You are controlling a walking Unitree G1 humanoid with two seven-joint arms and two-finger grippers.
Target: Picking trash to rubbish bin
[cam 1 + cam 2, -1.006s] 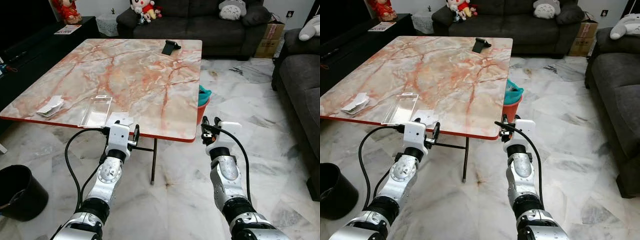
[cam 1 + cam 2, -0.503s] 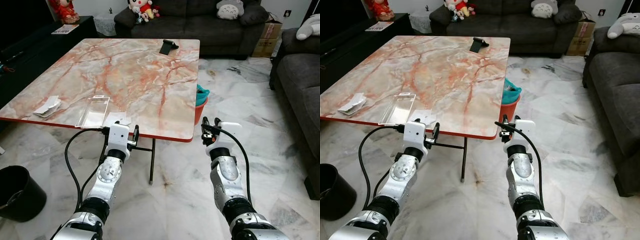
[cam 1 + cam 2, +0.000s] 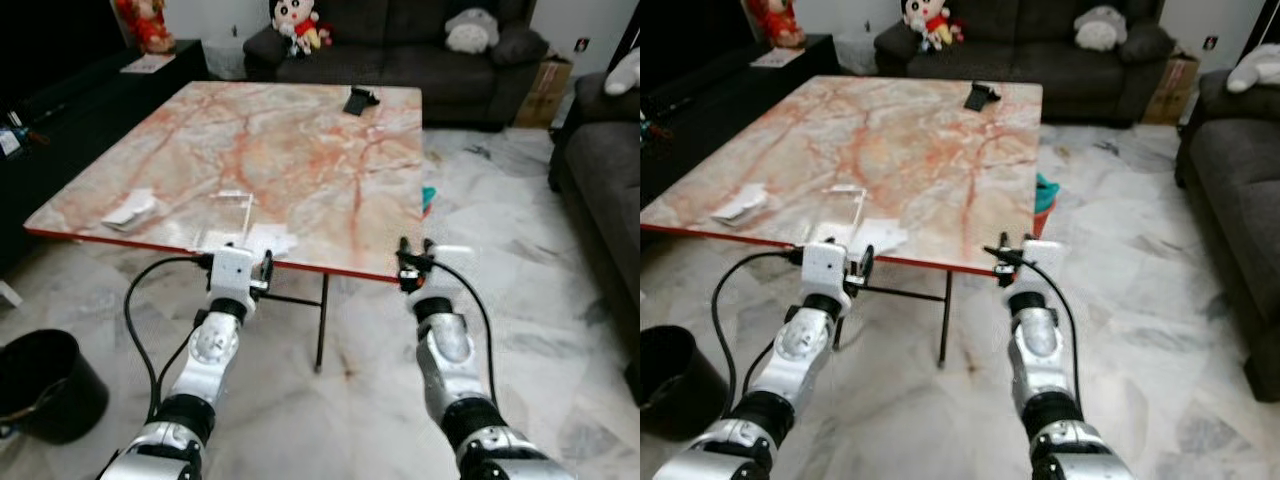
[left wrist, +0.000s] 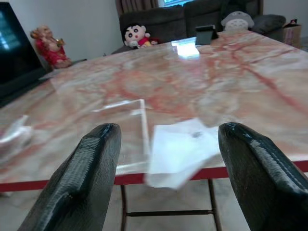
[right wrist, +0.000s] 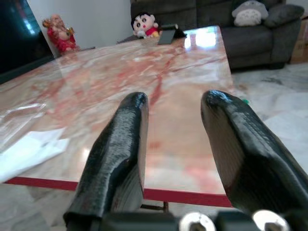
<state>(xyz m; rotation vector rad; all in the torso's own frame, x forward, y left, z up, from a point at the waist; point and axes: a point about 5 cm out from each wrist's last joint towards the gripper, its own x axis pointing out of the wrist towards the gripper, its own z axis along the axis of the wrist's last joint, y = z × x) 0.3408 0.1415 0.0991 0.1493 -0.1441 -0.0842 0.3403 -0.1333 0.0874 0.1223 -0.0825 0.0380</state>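
Closer now, both empty claws, left claw and right claw, gape before table; no legible writing.

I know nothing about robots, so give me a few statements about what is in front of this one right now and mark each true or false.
1. Both pincers are holding trash. False: the left pincer and the right pincer are open and hold nothing.
2. A flat white paper lies at the near edge of the marble table. True.
3. The clear plastic tray lies on the floor. False: it lies on the table, beside the white paper.
4. A black bin stands on the floor to the robot's left. True.
5. The crumpled white wrapper lies at the far edge, near the sofa. False: it lies near the table's near left corner.
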